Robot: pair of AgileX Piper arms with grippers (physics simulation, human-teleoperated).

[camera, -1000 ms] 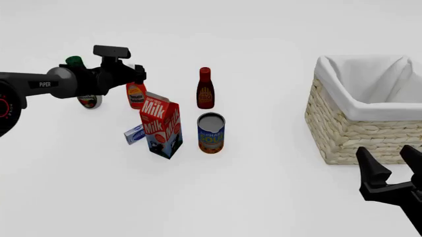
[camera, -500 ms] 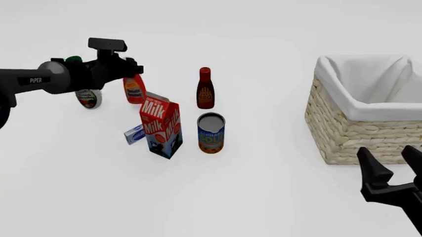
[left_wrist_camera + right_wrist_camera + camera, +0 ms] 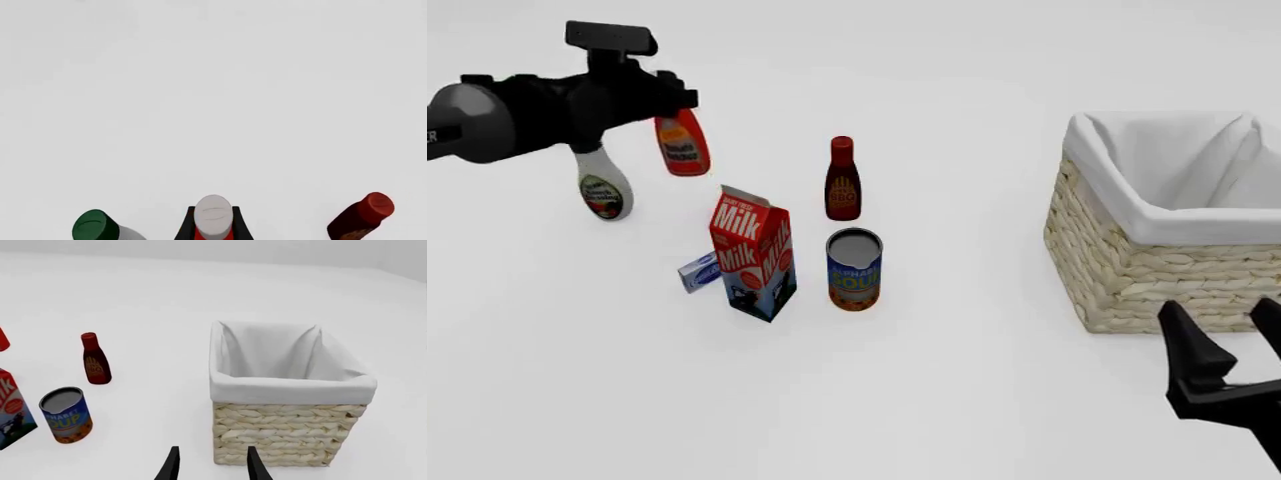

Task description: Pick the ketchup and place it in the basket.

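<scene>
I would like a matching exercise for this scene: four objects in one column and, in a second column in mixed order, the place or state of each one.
Objects
1. ketchup
2. soup can
3. basket
4. right gripper

Places or states
A. open, holding nothing, low on the right
B. lifted off the table in the left gripper
C. standing just right of the milk carton
D. at the right side, lined with white cloth

Pairs: 1-B, 2-C, 3-D, 4-A
</scene>
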